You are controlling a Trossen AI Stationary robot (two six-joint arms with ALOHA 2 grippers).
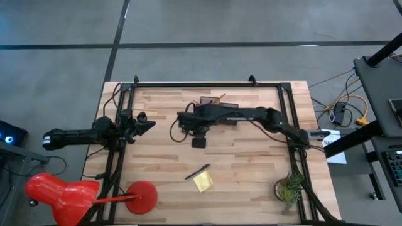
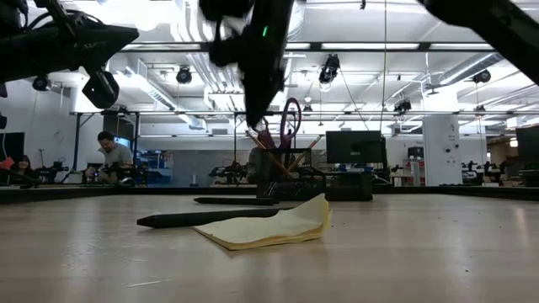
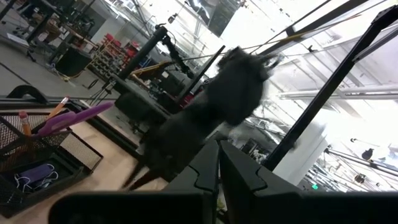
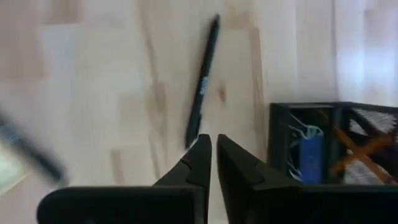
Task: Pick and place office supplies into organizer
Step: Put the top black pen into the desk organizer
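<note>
1. My right gripper (image 1: 188, 120) hung over the middle of the table (image 1: 251, 163), just beside the organizer (image 1: 217, 103) that stood at the far edge. In the right wrist view my fingertips (image 4: 205, 146) were pressed together with only a thin slit between them and nothing held.
2. Below those fingers lay a black pen (image 4: 203, 81) flat on the wood, its near end just ahead of the fingertips; I could not tell whether they touched it.
3. The organizer (image 4: 333, 143) showed in the same view as a black mesh box, with an orange pencil (image 4: 367, 146) and a blue item (image 4: 309, 155) inside.
4. My left gripper (image 1: 143, 124) waited near the table's left edge, raised off the surface. In the left wrist view its fingers (image 3: 239, 171) were closed on each other, empty.
5. That view also showed the organizer (image 3: 37, 158) holding the purple-handled scissors (image 3: 71, 118) leaning out of a tall compartment, with a pencil (image 3: 56, 109) beside them.
6. In the low view the scissors (image 2: 289, 118) stood upright in the organizer (image 2: 290, 172).
7. Still loose on the table: a second black pen (image 1: 197, 171) and the yellow sticky-note pad (image 1: 203, 182), touching or nearly so, near the front edge.
8. A small green plant (image 1: 290, 188) sat at the front right corner.
</note>
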